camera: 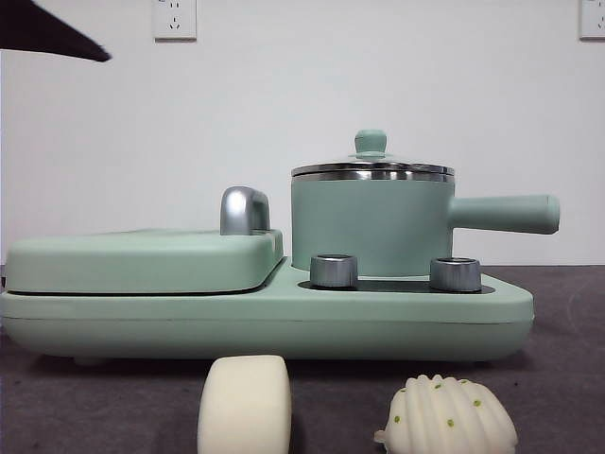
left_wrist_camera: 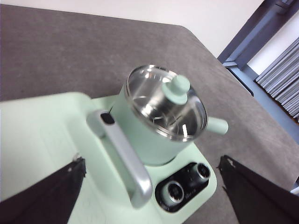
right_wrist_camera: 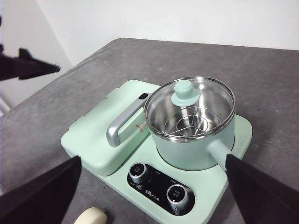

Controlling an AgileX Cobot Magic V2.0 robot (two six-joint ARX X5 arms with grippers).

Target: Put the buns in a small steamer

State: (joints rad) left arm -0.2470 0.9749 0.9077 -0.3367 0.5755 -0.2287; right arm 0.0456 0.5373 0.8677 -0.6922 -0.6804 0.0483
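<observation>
In the front view the small steamer (camera: 371, 225), a mint-green pot with a steel rim, stands on the right half of a mint-green cooker base (camera: 265, 322), its glass lid (camera: 371, 168) shut on it with the green knob on top and its straight side handle pointing right; two steel dials (camera: 334, 270) sit on the base just before it, and the flat griddle lid (camera: 142, 260) with its chrome handle (camera: 244, 210) lies closed to the left. On the grey surface (camera: 567, 378) in front of the base are the buns: the smooth cream-white bun (camera: 244, 405) near the middle and the ridged shell-shaped bun (camera: 446, 414) with green dots to its right, apart from each other and both outside the steamer. A black tip of an arm (camera: 52, 36) shows at the top left corner. In the left wrist view the left pincer (left_wrist_camera: 149, 196) hangs above the cooker with its jaws spread wide and nothing between them, the lidded steamer beyond. In the right wrist view the right pincer (right_wrist_camera: 154, 196) is likewise wide open and empty above the dials, with the top of the cream-white bun just showing at the picture's edge
</observation>
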